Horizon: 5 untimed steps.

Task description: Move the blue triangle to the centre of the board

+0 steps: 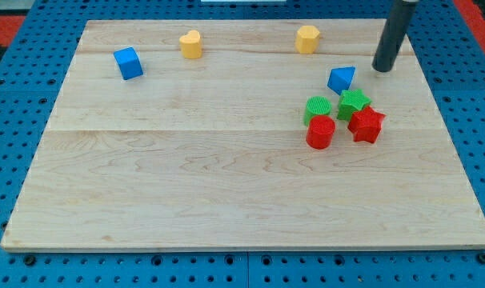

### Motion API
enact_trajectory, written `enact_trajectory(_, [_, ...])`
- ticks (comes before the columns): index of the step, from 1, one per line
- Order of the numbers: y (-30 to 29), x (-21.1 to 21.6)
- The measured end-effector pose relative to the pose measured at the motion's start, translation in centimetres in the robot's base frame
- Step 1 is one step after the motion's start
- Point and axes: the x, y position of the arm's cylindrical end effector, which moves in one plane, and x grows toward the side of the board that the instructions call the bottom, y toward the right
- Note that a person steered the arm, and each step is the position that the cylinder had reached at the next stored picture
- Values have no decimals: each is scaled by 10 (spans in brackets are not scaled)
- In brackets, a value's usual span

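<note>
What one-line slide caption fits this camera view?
My tip stands up-right of the blue triangle, above a green-and-red block cluster.

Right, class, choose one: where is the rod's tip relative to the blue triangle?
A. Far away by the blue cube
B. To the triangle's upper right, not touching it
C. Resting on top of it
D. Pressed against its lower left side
B: my tip stands to the upper right of the blue triangle, with a strip of bare board between them.
</note>
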Motion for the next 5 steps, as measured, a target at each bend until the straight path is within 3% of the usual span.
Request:
enact_trajectory(1, [-56, 18])
enact_trajectory(2, [-149, 21])
enact_trajectory(3, [-202, 11])
enact_trajectory(5, [-240, -19])
